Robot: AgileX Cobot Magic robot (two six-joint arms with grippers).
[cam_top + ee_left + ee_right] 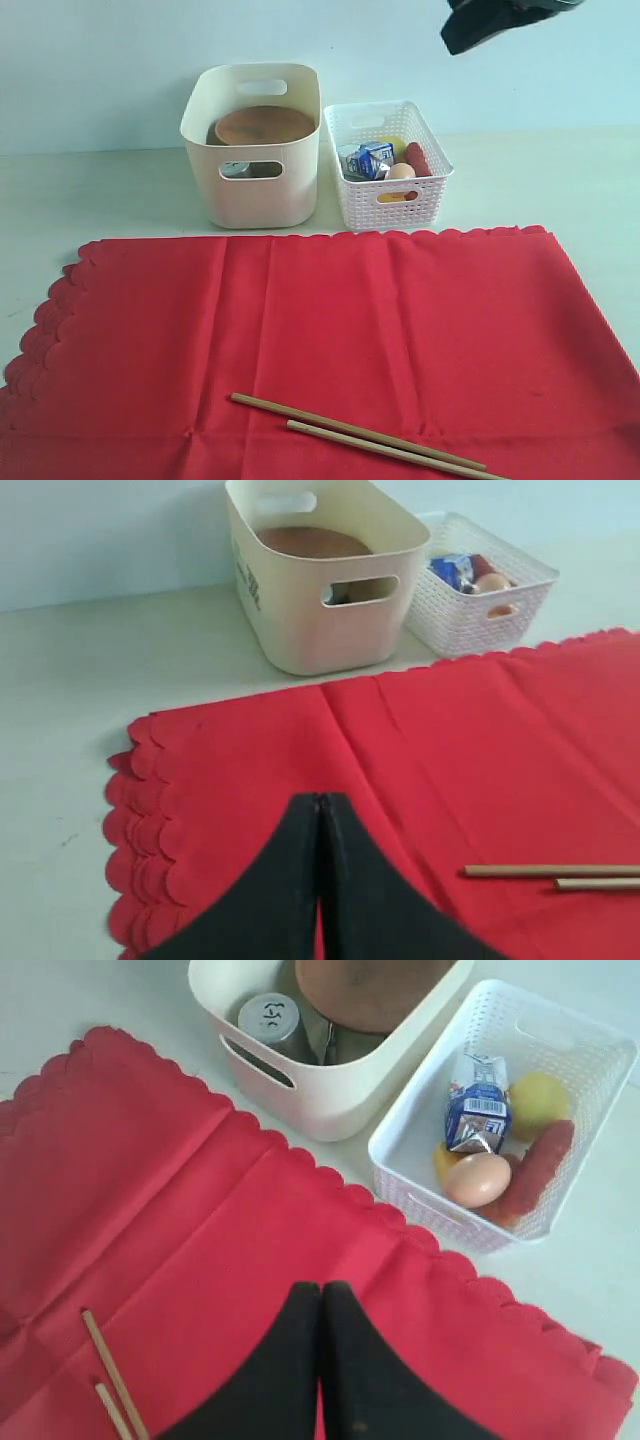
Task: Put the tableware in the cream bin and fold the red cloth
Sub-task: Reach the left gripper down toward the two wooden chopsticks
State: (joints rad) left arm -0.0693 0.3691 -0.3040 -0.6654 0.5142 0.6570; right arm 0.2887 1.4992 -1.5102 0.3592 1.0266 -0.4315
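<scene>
The red cloth (320,340) lies spread flat across the table, and the pair of wooden chopsticks (365,435) lies on its near edge. Behind it stands the cream bin (255,190), holding the round brown plate (265,124) and the steel cup (268,1020). The bowl, spoon and knife are hidden. My left gripper (321,800) hovers shut and empty above the cloth's left part. Above the cloth's far edge near the baskets hangs my right gripper (322,1288), shut, holding nothing; a dark part of that arm (490,20) shows at the top right of the exterior view.
A white lattice basket (390,205) stands right of the cream bin with a blue-white carton (475,1105), an egg (478,1180), a sausage (535,1165) and a lemon (538,1100) inside. Pale table surface (100,190) surrounds the cloth.
</scene>
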